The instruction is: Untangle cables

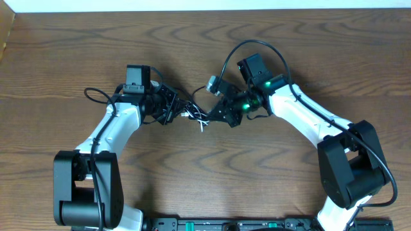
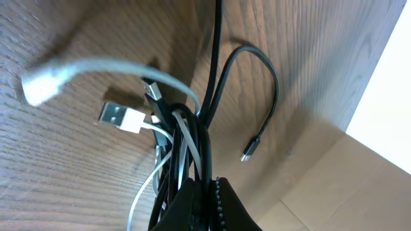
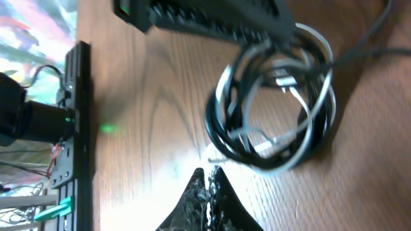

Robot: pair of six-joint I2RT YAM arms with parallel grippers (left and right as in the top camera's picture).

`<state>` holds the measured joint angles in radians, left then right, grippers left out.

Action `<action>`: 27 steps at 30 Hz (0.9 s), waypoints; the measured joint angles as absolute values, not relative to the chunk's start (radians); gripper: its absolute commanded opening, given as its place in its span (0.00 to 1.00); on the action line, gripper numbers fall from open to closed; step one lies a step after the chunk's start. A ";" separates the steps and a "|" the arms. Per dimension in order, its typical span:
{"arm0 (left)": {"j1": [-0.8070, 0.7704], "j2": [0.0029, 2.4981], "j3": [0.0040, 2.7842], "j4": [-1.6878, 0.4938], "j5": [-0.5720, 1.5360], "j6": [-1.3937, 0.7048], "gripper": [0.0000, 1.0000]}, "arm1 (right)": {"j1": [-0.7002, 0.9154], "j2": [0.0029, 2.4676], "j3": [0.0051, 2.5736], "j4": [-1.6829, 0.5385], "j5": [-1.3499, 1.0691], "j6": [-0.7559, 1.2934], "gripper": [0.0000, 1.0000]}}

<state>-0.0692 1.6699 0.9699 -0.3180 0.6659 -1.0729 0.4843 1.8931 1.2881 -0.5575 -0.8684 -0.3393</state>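
The cables (image 1: 194,113), one black and one white, hang tangled in a small coil above the wooden table between my two grippers. My left gripper (image 1: 171,106) is shut on the bundle: in the left wrist view black and white strands (image 2: 192,138) run up between its fingers (image 2: 207,196). A white USB plug (image 2: 119,117) and a small black plug (image 2: 248,154) hang free. My right gripper (image 1: 216,115) is just right of the tangle. In the right wrist view its fingers (image 3: 209,174) are shut on nothing, short of the coil (image 3: 276,119).
A thick black arm wire (image 1: 257,46) loops behind the right arm, and another (image 1: 96,95) lies beside the left arm. A black rail (image 1: 225,224) runs along the table's front edge. A cardboard piece (image 1: 6,32) stands at the far left.
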 measured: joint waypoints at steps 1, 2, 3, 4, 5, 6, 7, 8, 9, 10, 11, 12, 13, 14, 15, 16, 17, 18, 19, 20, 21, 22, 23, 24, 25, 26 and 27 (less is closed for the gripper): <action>-0.069 1.670 0.970 -0.318 0.662 -1.073 0.07 | 0.484 1.893 1.282 -0.560 -0.848 -0.326 0.01; -0.069 1.670 0.970 -0.318 0.659 -1.073 0.07 | 0.484 1.893 1.280 -0.561 -0.832 -0.316 0.01; -0.069 1.670 0.970 -0.318 0.657 -1.073 0.08 | 0.485 1.893 1.279 -0.561 -0.806 -0.298 0.01; -0.069 1.670 0.970 -0.318 0.654 -1.073 0.07 | 0.485 1.893 1.279 -0.560 -0.786 -0.280 0.02; -0.069 1.670 0.970 -0.318 0.652 -1.073 0.07 | 0.485 1.893 1.279 -0.558 -0.770 -0.260 0.04; -0.069 1.670 0.970 -0.318 0.651 -1.073 0.08 | 0.485 1.893 1.280 -0.558 -0.754 -0.235 0.08; -0.069 1.670 0.970 -0.318 0.651 -1.073 0.07 | 0.485 1.893 1.282 -0.561 -0.749 -0.226 0.15; -0.069 1.670 0.970 -0.318 0.651 -1.073 0.07 | 0.487 1.893 1.289 -0.565 -0.743 -0.206 0.19; -0.069 1.670 0.970 -0.318 0.651 -1.073 0.07 | 0.489 1.893 1.295 -0.567 -0.740 -0.197 0.20; -0.069 1.670 0.970 -0.318 0.651 -1.073 0.07 | 0.494 1.893 1.310 -0.569 -0.736 -0.189 0.21; -0.069 1.670 0.970 -0.318 0.651 -1.073 0.07 | 0.500 1.893 1.325 -0.570 -0.734 -0.184 0.20; -0.069 1.670 0.970 -0.318 0.650 -1.073 0.07 | 0.510 1.892 1.354 -0.566 -0.733 -0.179 0.20; -0.069 1.670 0.970 -0.318 0.649 -1.068 0.07 | 0.516 1.889 1.367 -0.559 -0.731 -0.175 0.19; -0.069 1.670 0.970 -0.315 0.648 -1.060 0.07 | 0.519 1.886 1.375 -0.555 -0.731 -0.172 0.18; -0.069 1.670 0.970 -0.308 0.648 -1.042 0.07 | 0.520 1.882 1.381 -0.551 -0.731 -0.169 0.17; -0.069 1.670 0.970 -0.295 0.648 -1.021 0.08 | 0.518 1.878 1.383 -0.549 -0.724 -0.160 0.16; -0.069 1.670 0.970 -0.279 0.647 -0.996 0.07 | 0.516 1.877 1.385 -0.550 -0.717 -0.154 0.16; -0.069 1.670 0.970 -0.261 0.646 -0.963 0.08 | 0.513 1.876 1.385 -0.549 -0.705 -0.138 0.15; -0.069 1.670 0.970 -0.244 0.645 -0.927 0.08 | 0.507 1.876 1.386 -0.550 -0.692 -0.118 0.15; -0.069 1.670 0.970 -0.227 0.644 -0.881 0.08 | 0.501 1.876 1.386 -0.551 -0.679 -0.102 0.15; -0.069 1.670 0.970 -0.215 0.644 -0.841 0.07 | 0.492 1.876 1.386 -0.551 -0.669 -0.083 0.10; -0.069 1.670 0.970 -0.204 0.643 -0.769 0.07 | 0.466 1.876 1.386 -0.558 -0.640 -0.034 0.08; -0.069 1.670 0.970 -0.204 0.644 -0.731 0.07 | 0.448 1.876 1.386 -0.566 -0.619 -0.004 0.06; -0.069 1.670 0.970 -0.205 0.644 -0.707 0.08 | 0.431 1.876 1.386 -0.582 -0.597 0.019 0.03; -0.069 1.670 0.970 -0.212 0.644 -0.682 0.07 | 0.408 1.876 1.386 -0.604 -0.569 0.046 0.03; -0.069 1.670 0.970 -0.217 0.645 -0.663 0.07 | 0.385 1.876 1.386 -0.620 -0.539 0.065 0.02; -0.069 1.670 0.970 -0.218 0.645 -0.641 0.07 | 0.361 1.876 1.386 -0.638 -0.510 0.085 0.01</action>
